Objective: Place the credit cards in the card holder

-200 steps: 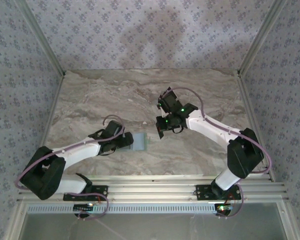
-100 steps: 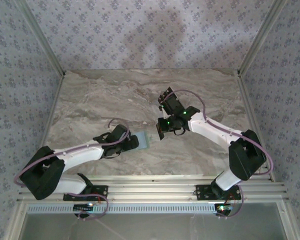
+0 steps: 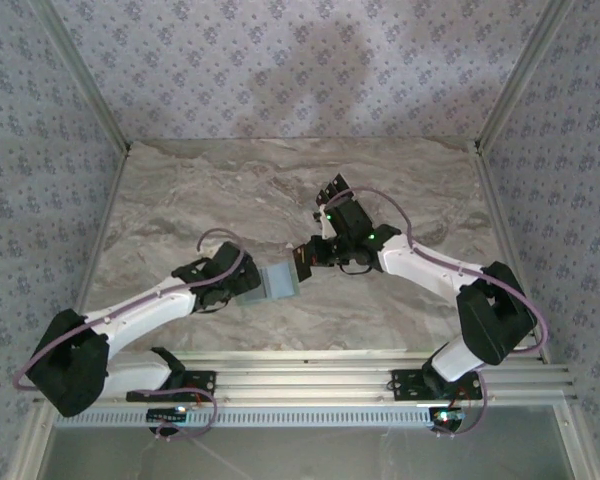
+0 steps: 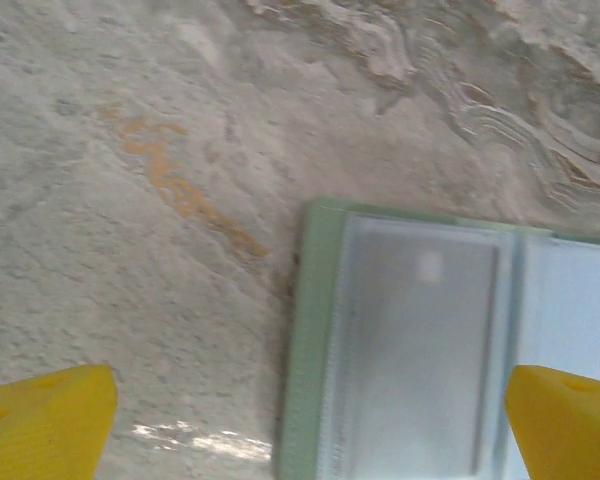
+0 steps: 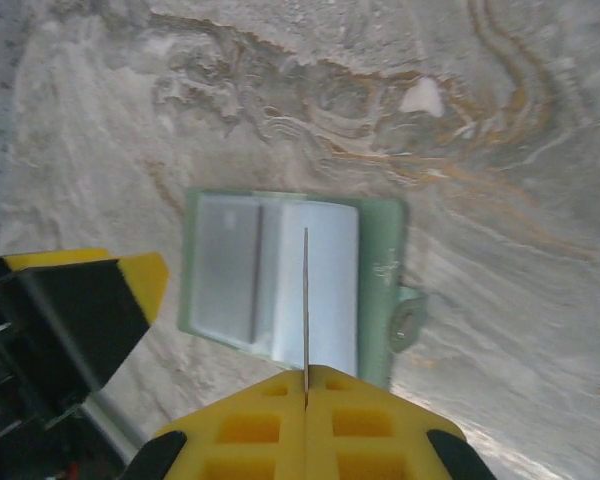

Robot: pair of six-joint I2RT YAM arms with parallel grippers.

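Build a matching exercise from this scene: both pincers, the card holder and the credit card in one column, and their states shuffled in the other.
Things:
1. left pincer
2. right pincer
3. card holder
4. credit card

States:
A. pinched edge-on, over the holder
B. shut
C. lying open, flat on the marble table
D. wide open, gripping nothing

Pairs: 1-D, 2-B, 3-C, 4-A.
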